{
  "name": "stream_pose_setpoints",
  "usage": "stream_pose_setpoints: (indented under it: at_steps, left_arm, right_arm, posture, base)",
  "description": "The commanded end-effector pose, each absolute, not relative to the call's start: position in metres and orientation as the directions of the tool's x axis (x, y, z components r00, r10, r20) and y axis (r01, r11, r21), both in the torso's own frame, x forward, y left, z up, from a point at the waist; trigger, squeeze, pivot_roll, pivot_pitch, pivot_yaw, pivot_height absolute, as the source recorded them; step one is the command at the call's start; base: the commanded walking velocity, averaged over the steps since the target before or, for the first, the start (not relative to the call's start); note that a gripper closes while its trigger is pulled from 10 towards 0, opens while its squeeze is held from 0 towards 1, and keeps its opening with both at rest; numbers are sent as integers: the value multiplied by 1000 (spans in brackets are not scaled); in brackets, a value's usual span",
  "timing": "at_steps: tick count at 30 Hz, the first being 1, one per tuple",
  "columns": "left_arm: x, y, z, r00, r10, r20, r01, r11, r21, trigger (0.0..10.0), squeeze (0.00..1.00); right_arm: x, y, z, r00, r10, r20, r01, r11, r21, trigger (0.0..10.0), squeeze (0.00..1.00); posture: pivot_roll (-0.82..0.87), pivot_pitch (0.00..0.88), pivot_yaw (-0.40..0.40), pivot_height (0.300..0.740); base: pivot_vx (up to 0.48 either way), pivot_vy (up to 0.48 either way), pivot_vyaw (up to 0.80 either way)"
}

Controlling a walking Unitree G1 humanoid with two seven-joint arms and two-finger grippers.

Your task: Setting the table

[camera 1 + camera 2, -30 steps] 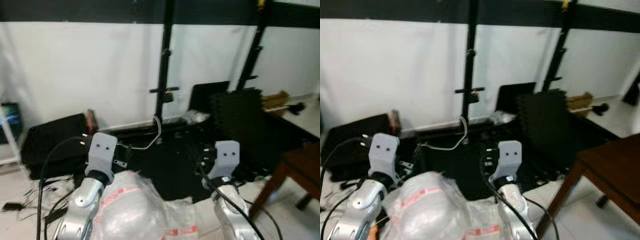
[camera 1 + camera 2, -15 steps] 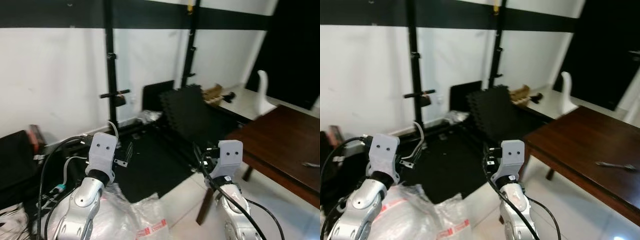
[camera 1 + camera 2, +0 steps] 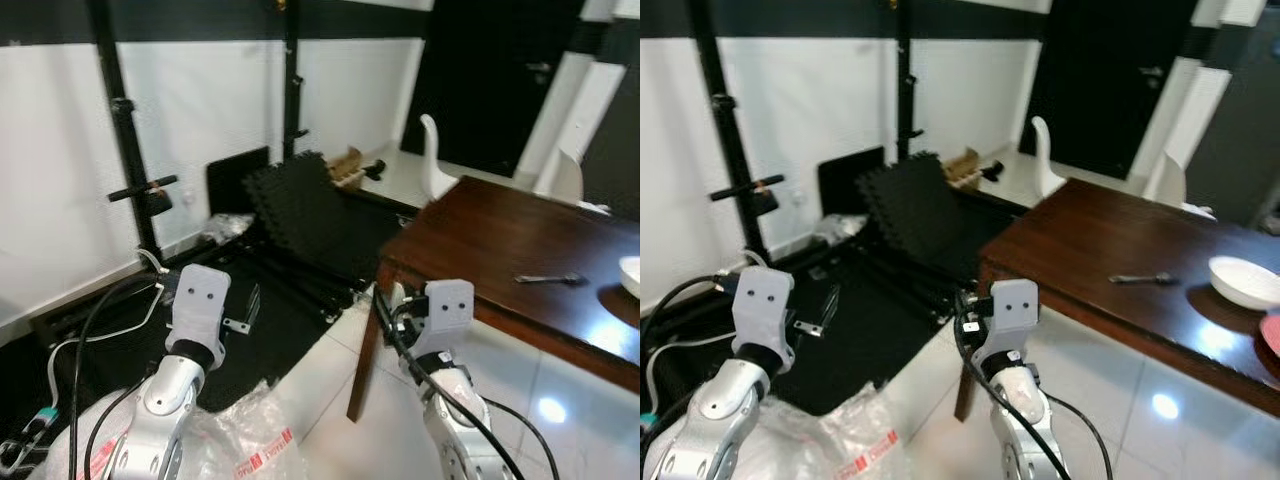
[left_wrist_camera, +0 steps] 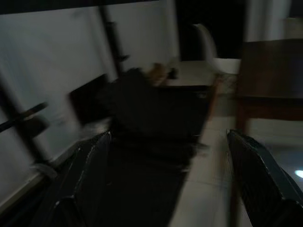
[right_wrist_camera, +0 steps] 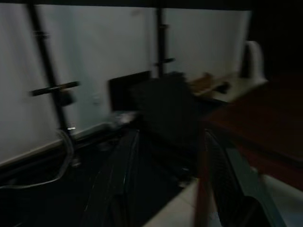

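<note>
Both arms raised, a dark wooden surface off to the right.
Left gripper and right gripper hold nothing, fingers spread apart. On the surface lie a spoon, then a white bowl further right.

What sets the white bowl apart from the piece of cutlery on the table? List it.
The white bowl is round, pale and raised with a curved wall; the piece of cutlery is thin, long, metallic and lies flat. The white bowl sits farther to the robot's right on the dark wooden table; the piece of cutlery lies nearer the middle. The two are apart. Both rest on the tabletop, and neither gripper holds either.
</note>
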State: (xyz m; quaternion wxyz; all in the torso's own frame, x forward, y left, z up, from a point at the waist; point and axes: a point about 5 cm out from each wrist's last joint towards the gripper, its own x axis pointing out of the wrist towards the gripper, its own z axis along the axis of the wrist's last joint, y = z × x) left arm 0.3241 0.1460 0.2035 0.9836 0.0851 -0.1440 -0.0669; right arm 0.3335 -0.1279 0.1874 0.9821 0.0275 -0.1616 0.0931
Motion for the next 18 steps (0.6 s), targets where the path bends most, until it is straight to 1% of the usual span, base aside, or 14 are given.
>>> stream_pose_setpoints:
  at_steps: [1, 18]
  left_arm:
    - [324, 143, 200, 953, -163, 257, 116, 975, 192, 10000, 0]
    - [324, 142, 200, 952, -168, 257, 120, 974, 192, 10000, 0]
  right_arm:
    - [333, -132, 184, 937, 158, 312, -179, 983, 37, 10000, 0]
    - [332, -132, 184, 937, 158, 311, -178, 983, 39, 10000, 0]
  posture:
    - [47, 54, 29, 740]
    - [48, 56, 29, 740]
  base:
    - [0, 0, -750]
    - [0, 0, -750]
